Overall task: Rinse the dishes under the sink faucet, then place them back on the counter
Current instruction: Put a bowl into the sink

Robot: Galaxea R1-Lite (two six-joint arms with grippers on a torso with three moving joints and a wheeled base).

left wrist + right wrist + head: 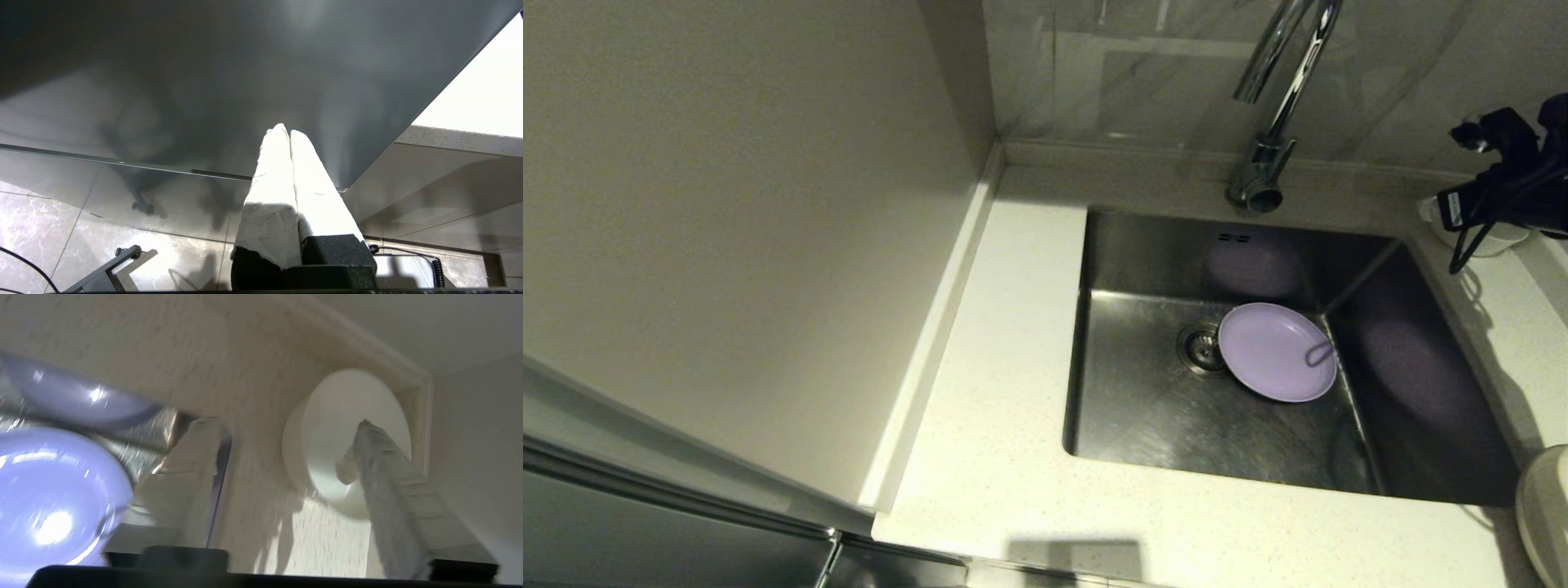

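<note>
Sink [1143,261] of brushed steel set into speckled counter [1005,392], with lavender plate [1278,352] lying on its floor, just beside round drain [1201,347] and tilted against the right wall. Chrome faucet [1274,106] rising behind the basin, spout curving out of the top of the head view.

Right gripper [286,457] hanging over the counter at the far right corner of the sink, fingers [388,490] spread wide apart and empty, gripping nothing. Between and beyond those fingers, small white bowl [347,437] standing on the counter near the raised back edge; in the head view mostly hidden behind the black arm. Same lavender plate seen blurred in the right wrist view, down in the basin beside one finger, apart from it.

Cream plate [1547,506] partly visible at the right edge of the head view, on the counter.

Left gripper [288,134] parked low beside a dark cabinet front, above tiled floor [61,228], white-wrapped fingers pressed together, nothing between them.
</note>
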